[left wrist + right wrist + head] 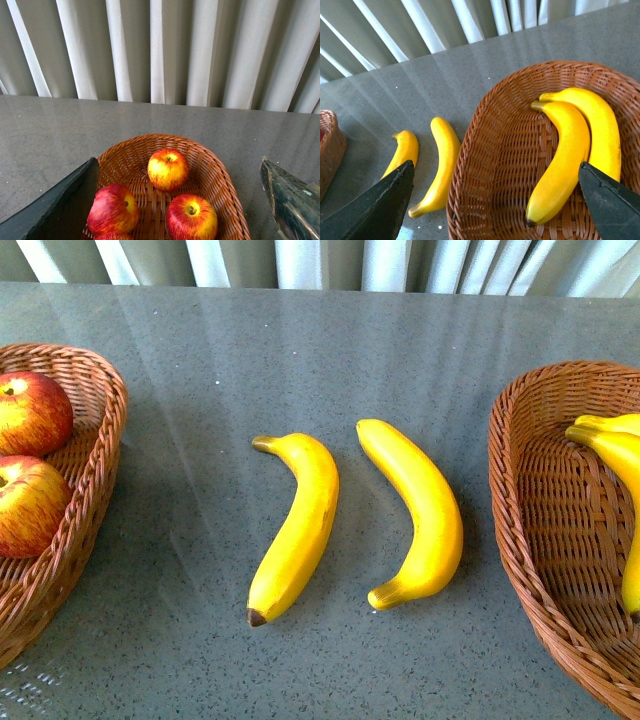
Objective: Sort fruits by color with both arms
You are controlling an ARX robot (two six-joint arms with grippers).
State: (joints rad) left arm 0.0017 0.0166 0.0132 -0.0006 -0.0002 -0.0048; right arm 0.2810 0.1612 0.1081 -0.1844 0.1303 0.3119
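Two yellow bananas lie side by side on the grey table, one [300, 525] left of the other [425, 505]; neither arm shows in the front view. The left wicker basket [100, 460] holds red-yellow apples [30, 412] [28, 502]. In the left wrist view my left gripper [178, 161] hangs open above that basket [225, 180], over several apples [168, 169] [192, 216] [113, 209]. My right gripper [496, 164] hangs open above the right basket [485, 150], which holds two bananas [562, 155] [602, 130]. The table's bananas [405, 150] [444, 160] lie beside it.
Pale vertical curtain folds [300, 260] hang behind the table's far edge. The right basket [520, 510] stands at the table's right side with its bananas [620, 455] partly out of frame. The left basket's edge [330, 140] shows in the right wrist view.
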